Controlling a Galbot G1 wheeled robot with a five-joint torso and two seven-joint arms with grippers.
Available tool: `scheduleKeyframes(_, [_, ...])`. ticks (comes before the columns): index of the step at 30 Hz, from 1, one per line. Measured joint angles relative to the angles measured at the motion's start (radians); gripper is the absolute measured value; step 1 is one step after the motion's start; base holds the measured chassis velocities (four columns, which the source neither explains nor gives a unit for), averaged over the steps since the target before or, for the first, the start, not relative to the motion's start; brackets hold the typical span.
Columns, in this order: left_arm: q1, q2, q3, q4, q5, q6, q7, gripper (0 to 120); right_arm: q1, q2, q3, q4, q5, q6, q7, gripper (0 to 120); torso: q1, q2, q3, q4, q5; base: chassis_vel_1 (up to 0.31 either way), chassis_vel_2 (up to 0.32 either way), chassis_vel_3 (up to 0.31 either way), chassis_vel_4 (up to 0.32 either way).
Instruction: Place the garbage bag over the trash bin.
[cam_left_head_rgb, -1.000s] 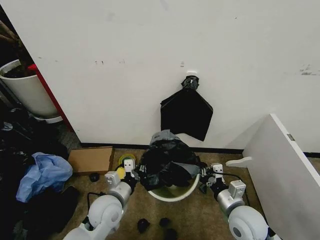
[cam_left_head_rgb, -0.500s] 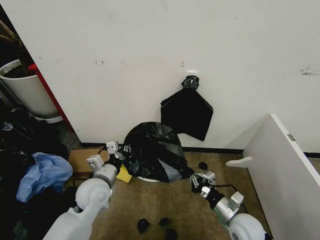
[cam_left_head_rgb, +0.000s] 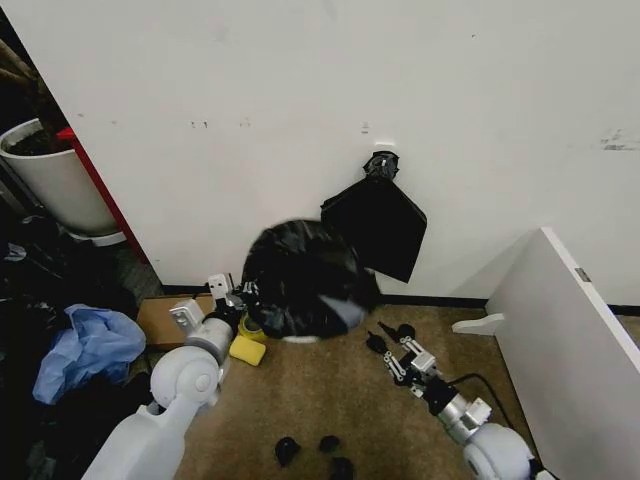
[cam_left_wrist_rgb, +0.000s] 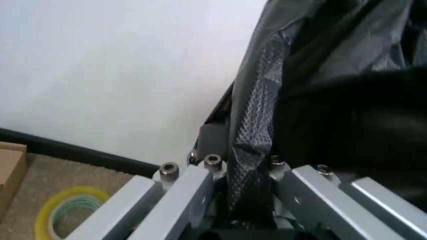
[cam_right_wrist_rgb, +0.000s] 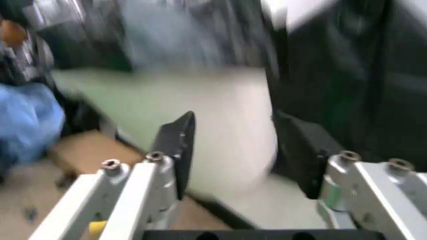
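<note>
The glossy black garbage bag (cam_left_head_rgb: 303, 280) bulges in front of the wall, blurred and raised off the floor. My left gripper (cam_left_head_rgb: 238, 302) is at its left side, shut on a fold of the bag's plastic (cam_left_wrist_rgb: 250, 150); in the left wrist view that gripper (cam_left_wrist_rgb: 250, 212) has the fold pinched between its fingers. The trash bin is almost wholly hidden under the bag; a pale sliver (cam_left_head_rgb: 298, 340) shows at the bag's lower edge. My right gripper (cam_left_head_rgb: 385, 347) stands open over the carpet, right of the bag and apart from it. In the right wrist view that gripper (cam_right_wrist_rgb: 240, 145) has nothing between its fingers.
A flat black bundle (cam_left_head_rgb: 372, 225) hangs on the wall behind the bag. A cardboard piece (cam_left_head_rgb: 172, 318), a tape roll (cam_left_wrist_rgb: 67, 215) and a yellow block (cam_left_head_rgb: 247, 350) lie at the left. A blue bag (cam_left_head_rgb: 85, 345) and white planter (cam_left_head_rgb: 55, 180) stand farther left. A white board (cam_left_head_rgb: 570, 340) leans at the right.
The bag has gone left and up toward the wall with my left gripper holding it. My right gripper has come off the bag and now stands open to the right.
</note>
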Motion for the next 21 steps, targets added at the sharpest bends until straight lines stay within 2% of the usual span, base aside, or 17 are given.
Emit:
scheduleKeyframes(2, [0.005, -0.005, 0.019, 0.006, 0.021, -0.005, 0.000, 0, -0.025, -0.004, 0.001, 0.075, 0.036, 0.002, -0.002, 55, 0.000, 0.000, 0.000, -0.0001, -0.0001, 0.000, 0.000, 0.000, 0.000])
scheduleKeyframes(4, [0.014, -0.008, 0.025, 0.007, 0.033, -0.007, 0.000, 0, -0.030, -0.007, -0.007, 0.112, 0.045, -0.006, 0.003, 59, 0.000, 0.000, 0.000, -0.0003, -0.0003, 0.000, 0.000, 0.000, 0.000])
scheduleKeyframes(6, [0.030, -0.013, 0.033, 0.009, 0.055, -0.014, 0.000, 0, -0.035, -0.013, -0.028, 0.174, 0.047, -0.037, 0.017, 68, 0.000, 0.000, 0.000, 0.0002, 0.0000, 0.000, 0.000, 0.000, 0.000])
scheduleKeyframes(9, [0.046, -0.023, 0.058, 0.011, 0.080, -0.017, 0.000, 0, -0.050, -0.021, -0.054, 0.267, -0.042, -0.140, 0.093, 81, 0.000, 0.000, 0.000, 0.0003, -0.0003, 0.000, 0.000, 0.000, 0.000])
scheduleKeyframes(10, [0.046, -0.023, 0.058, 0.011, 0.080, -0.017, 0.000, 0, -0.050, -0.021, -0.054, 0.267, -0.042, -0.140, 0.093, 81, 0.000, 0.000, 0.000, 0.0003, -0.0003, 0.000, 0.000, 0.000, 0.000])
scheduleKeyframes(14, [0.059, -0.031, 0.070, 0.003, 0.091, -0.017, 0.000, 0, -0.054, -0.026, -0.060, 0.304, -0.240, -0.250, 0.137, 97, 0.000, 0.000, 0.000, 0.0000, 0.0000, 0.000, 0.000, 0.000, 0.000])
scheduleKeyframes(16, [0.064, -0.031, 0.071, 0.000, 0.094, -0.017, 0.000, 0, -0.050, -0.026, -0.058, 0.303, -0.283, -0.265, 0.114, 98, 0.000, 0.000, 0.000, 0.0001, -0.0001, 0.000, 0.000, 0.000, 0.000])
scheduleKeyframes(18, [0.067, -0.031, 0.071, -0.002, 0.094, -0.017, 0.000, 0, -0.050, -0.025, -0.059, 0.302, -0.298, -0.275, 0.108, 95, 0.000, 0.000, 0.000, 0.0002, -0.0001, 0.000, 0.000, 0.000, 0.000])
scheduleKeyframes(21, [0.072, -0.031, 0.067, -0.005, 0.094, -0.017, 0.000, 0, -0.047, -0.018, -0.066, 0.303, -0.324, -0.309, 0.111, 84, 0.000, 0.000, 0.000, 0.0001, -0.0001, 0.000, 0.000, 0.000, 0.000])
